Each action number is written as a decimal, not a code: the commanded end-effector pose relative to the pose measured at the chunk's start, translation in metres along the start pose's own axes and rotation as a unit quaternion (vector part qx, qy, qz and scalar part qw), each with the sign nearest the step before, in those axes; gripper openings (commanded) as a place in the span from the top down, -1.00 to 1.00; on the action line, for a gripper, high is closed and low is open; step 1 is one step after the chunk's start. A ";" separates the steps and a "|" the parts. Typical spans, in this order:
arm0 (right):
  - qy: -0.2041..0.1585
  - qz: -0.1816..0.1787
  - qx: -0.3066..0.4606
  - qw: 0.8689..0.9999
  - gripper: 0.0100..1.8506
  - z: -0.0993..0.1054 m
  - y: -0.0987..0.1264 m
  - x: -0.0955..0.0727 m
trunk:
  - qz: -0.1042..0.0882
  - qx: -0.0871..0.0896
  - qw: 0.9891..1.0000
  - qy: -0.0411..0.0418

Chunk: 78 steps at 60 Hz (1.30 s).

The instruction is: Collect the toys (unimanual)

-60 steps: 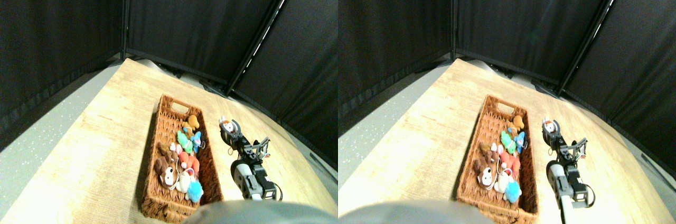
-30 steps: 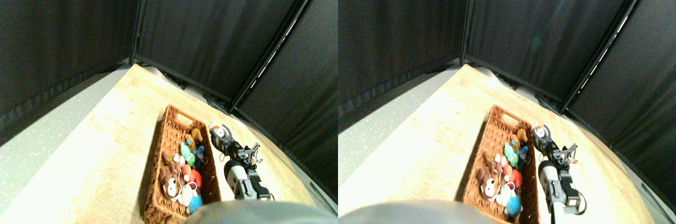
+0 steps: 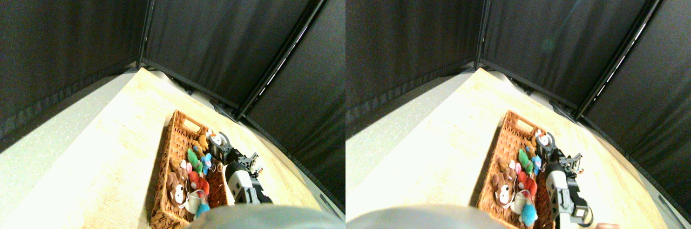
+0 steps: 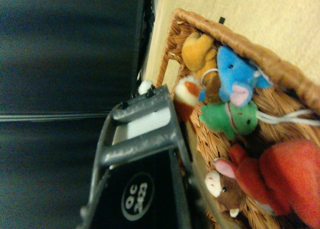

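A long brown wicker basket (image 3: pixel 166 156) lies on the light wooden table and holds several toys: an orange one (image 3: pixel 202 142), a green one (image 3: pixel 192 159), a blue one (image 3: pixel 207 160), a red one (image 3: pixel 197 181) and a brown-white one (image 3: pixel 177 192). My right gripper (image 3: pixel 216 143) hangs over the basket's right rim near its far end, shut on a small white-orange toy (image 3: pixel 211 135). In the wrist view that toy (image 4: pixel 185 91) peeks out beside the dark jaw, just above the basket (image 4: pixel 280 71), next to the orange (image 4: pixel 200 49), blue (image 4: pixel 237 79) and green (image 4: pixel 227 119) toys.
The table (image 3: pixel 108 148) stretches out to the left of the basket. Black curtain panels (image 3: pixel 216 24) close off the back and right. A strip of grey floor (image 3: pixel 43 137) runs along the table's left edge.
The camera has shifted. My gripper has carried the white-orange toy leftward, from beside the basket's right side to over its right rim.
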 end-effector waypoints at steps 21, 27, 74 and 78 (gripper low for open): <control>-0.055 -0.008 0.030 0.998 -0.04 0.026 -0.004 0.000 | -0.009 -0.022 1.000 0.007; -0.086 -0.006 0.019 0.996 0.02 0.044 -0.012 -0.002 | -0.016 -0.010 1.000 0.010; -0.248 -0.020 0.060 0.967 0.22 0.114 -0.108 -0.087 | -0.086 0.095 0.990 0.053; -0.253 -0.037 0.073 0.964 0.18 0.110 -0.115 -0.093 | -0.089 0.100 0.990 0.055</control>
